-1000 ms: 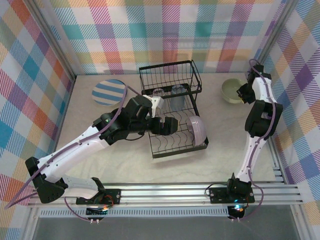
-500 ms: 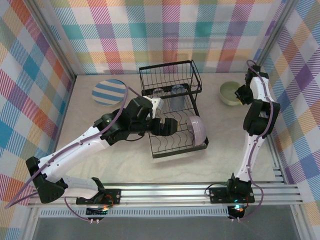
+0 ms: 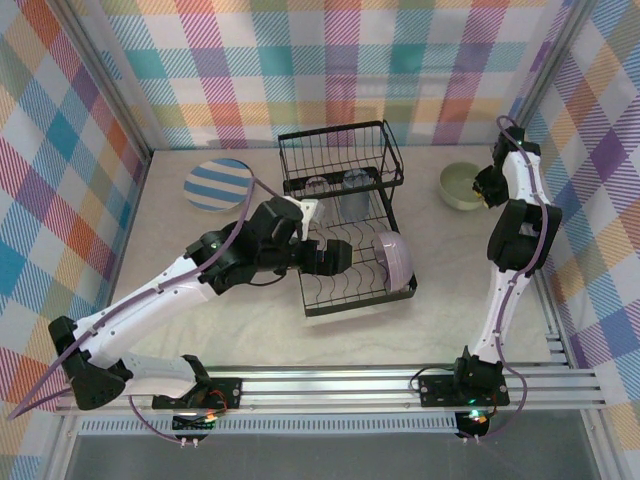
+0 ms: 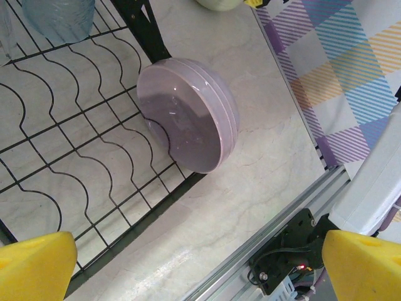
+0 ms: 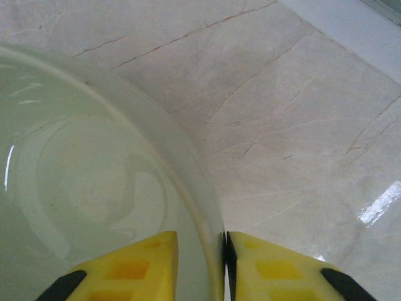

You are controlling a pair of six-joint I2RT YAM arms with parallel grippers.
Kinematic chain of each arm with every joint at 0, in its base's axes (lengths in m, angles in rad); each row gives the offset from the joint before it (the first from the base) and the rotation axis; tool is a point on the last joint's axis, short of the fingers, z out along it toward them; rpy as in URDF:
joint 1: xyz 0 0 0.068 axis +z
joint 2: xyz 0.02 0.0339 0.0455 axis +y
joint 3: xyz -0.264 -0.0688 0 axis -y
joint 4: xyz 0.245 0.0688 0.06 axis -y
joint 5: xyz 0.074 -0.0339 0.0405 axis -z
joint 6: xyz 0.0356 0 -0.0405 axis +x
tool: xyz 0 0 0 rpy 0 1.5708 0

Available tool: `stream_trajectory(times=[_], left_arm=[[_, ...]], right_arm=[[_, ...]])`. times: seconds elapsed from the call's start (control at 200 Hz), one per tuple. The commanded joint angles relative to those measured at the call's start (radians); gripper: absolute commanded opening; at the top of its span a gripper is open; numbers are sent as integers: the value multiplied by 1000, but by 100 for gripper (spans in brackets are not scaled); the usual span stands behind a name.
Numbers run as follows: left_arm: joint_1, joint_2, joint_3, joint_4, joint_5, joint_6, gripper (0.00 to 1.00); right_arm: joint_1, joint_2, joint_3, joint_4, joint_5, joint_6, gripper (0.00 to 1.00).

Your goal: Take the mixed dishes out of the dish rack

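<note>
A: Where's the pale green bowl (image 3: 460, 185)?
B: On the table (image 3: 250, 320), far right, out of the dish rack (image 3: 355, 308). Right gripper (image 5: 202, 241) sits over its rim, one pad in, one out, jaws a bit apart. Not rly squeezing, I think.
A: So what's next?
B: Open more, then go straight up so the rim won't get bumped.
A: And the left gripper (image 3: 335, 255)?
B: Wide open w/ nothing in it, over the rack by the lavender bowl (image 3: 395, 262). That one stands on its edge. Pinch its top rim, lift slow.
</note>
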Motion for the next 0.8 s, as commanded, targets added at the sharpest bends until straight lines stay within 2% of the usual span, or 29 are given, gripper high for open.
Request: stream_trajectory(times=[0.0,0.12,0.31,0.435,0.555,0.795], left_arm=[[10,-37,-10,10,-17,-16,100],[11,-48,-16,11,-21,-18,100],[11,-97,-50,37,-63,-40,100],[11,-126,-89,60,-81,-47,100],[15,-126,-113,67,-69,-50,100],[34,-60,-133,85,36,-55,99]], right_arm=[[1,-46,17,3,-24,4,33],[-1,-74,-17,18,-32,11,41],[-9,-158,-49,29,-33,-4,68],[-13,-272,-130,82,-39,-6,79],[-13,-402,-255,142,-67,7,83],[4,-717,-605,266,-178,14,94]])
